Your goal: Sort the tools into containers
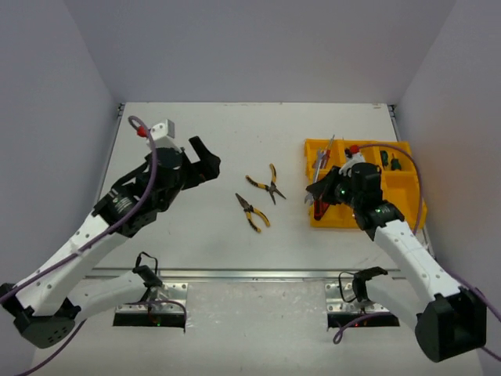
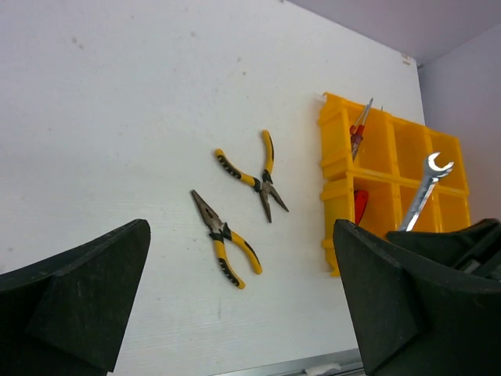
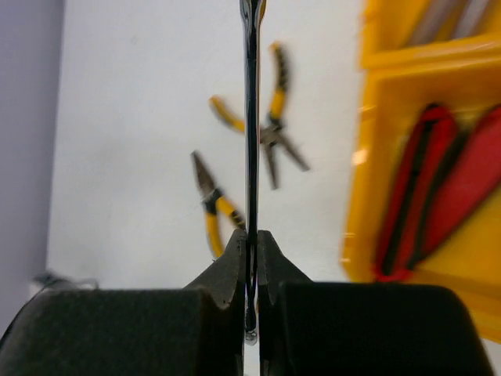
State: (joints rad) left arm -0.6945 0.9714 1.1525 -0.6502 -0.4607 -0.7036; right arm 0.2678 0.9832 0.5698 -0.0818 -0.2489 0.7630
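Two yellow-black pliers (image 1: 266, 182) (image 1: 252, 212) lie on the white table between the arms; the left wrist view shows them too (image 2: 254, 176) (image 2: 227, 244). The yellow tray (image 1: 407, 189) stands at the right. My right gripper (image 3: 250, 243) is shut on a silver wrench (image 3: 250, 117), seen edge-on, over the tray's near-left corner (image 1: 325, 197). The wrench (image 2: 423, 196) is held roughly level, pointing from the near side to the far side. Two red-black utility knives (image 3: 438, 188) lie in a near compartment. My left gripper (image 1: 202, 163) hangs open and empty left of the pliers, its fingers (image 2: 78, 305) wide apart.
A red-handled screwdriver (image 2: 358, 129) leans out of the tray's far-left compartment. Green-handled tools (image 1: 389, 160) sit in a far compartment. A metal rail (image 1: 235, 274) runs along the table's near edge. Grey walls close in on both sides.
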